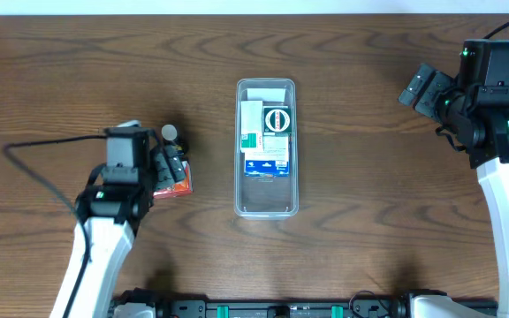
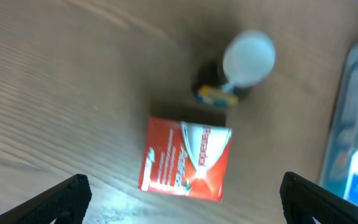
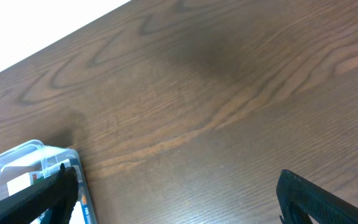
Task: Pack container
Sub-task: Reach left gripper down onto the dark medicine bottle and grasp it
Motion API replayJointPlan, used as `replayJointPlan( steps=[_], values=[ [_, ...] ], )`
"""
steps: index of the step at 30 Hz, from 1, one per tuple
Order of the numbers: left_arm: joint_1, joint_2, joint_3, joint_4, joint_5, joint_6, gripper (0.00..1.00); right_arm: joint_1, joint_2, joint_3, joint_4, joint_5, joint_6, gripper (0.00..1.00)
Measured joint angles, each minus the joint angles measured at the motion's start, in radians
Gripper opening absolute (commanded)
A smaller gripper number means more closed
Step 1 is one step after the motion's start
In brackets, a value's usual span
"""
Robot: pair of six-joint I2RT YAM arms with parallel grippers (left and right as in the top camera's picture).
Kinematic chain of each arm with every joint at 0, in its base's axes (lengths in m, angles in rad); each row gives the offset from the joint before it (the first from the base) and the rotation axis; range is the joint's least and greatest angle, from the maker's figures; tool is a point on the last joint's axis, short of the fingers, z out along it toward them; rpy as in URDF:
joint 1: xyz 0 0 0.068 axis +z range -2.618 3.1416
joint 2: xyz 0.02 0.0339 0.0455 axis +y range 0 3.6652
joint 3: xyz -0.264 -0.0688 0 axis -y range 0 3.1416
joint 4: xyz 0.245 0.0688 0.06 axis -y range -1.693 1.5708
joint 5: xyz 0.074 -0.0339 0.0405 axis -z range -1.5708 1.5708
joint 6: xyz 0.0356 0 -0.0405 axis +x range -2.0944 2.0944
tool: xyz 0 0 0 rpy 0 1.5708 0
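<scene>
Left gripper [image 2: 185, 196] hangs wide open and empty over the red box [image 2: 187, 158]. The box lies slightly skewed, so closing may twist it into the bottle [image 2: 247, 59].

Both end effectors [image 2: 182, 186] [image 3: 176, 179] spread wide

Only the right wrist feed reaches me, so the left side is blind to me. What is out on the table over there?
Observer: A red box lies flat, left of the container.
Operator: Is the left claw gripping it?
Observer: No. The claw hovers open above the box, one finger on each side, and appears clear of it.
Operator: Anything else nearby?
Observer: A small white-capped bottle sits just beyond the box.
</scene>
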Motion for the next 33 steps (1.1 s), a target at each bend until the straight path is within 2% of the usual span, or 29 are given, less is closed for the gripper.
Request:
replayJointPlan(
  steps=[10, 17, 22, 29, 33],
  values=[
    [0.0, 0.17, 0.0, -0.011, 0.045, 0.113, 0.98, 0.0, 0.0, 0.0, 0.0, 0.0, 0.0, 0.99],
    [0.0, 0.217, 0.0, 0.005, 0.047, 0.128, 0.98, 0.0, 0.0, 0.0, 0.0, 0.0, 0.0, 0.99],
    [0.0, 0.206, 0.0, 0.09, 0.047, 0.126, 0.98, 0.0, 0.0, 0.0, 0.0, 0.0, 0.0, 0.99],
    [0.0, 0.169, 0.006, 0.309, 0.051, 0.126, 0.99, 0.0, 0.0, 0.0, 0.0, 0.0, 0.0, 0.99],
    [0.0, 0.182, 0.006, 0.389, 0.058, 0.134, 0.92, 0.0, 0.0, 0.0, 0.0, 0.0, 0.0, 0.99]
  ],
)
